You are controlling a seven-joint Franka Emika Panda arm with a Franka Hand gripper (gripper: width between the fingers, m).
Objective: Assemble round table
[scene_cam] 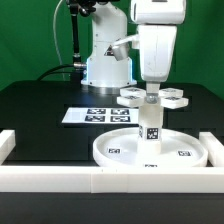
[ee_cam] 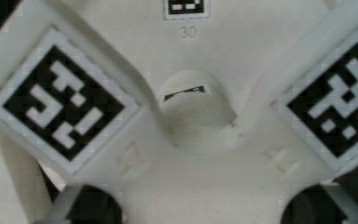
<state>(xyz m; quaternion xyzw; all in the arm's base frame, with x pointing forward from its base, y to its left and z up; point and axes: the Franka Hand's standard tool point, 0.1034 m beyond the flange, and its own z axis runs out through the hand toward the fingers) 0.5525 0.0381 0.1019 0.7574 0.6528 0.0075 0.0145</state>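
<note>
Two fingers (scene_cam: 151,103) are closing around the flat base piece atop the upright post (scene_cam: 151,128) standing on the round disc (scene_cam: 115,152).

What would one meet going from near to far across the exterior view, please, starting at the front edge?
Border rail → round rimmed disc → upright post standing on the disc → flat base piece → marker board → robot arm's base.

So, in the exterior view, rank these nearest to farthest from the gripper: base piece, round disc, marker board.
From the gripper:
1. Base piece, at the fingertips, atop the post.
2. Round disc, just below.
3. Marker board, off to the exterior view's left.
</note>
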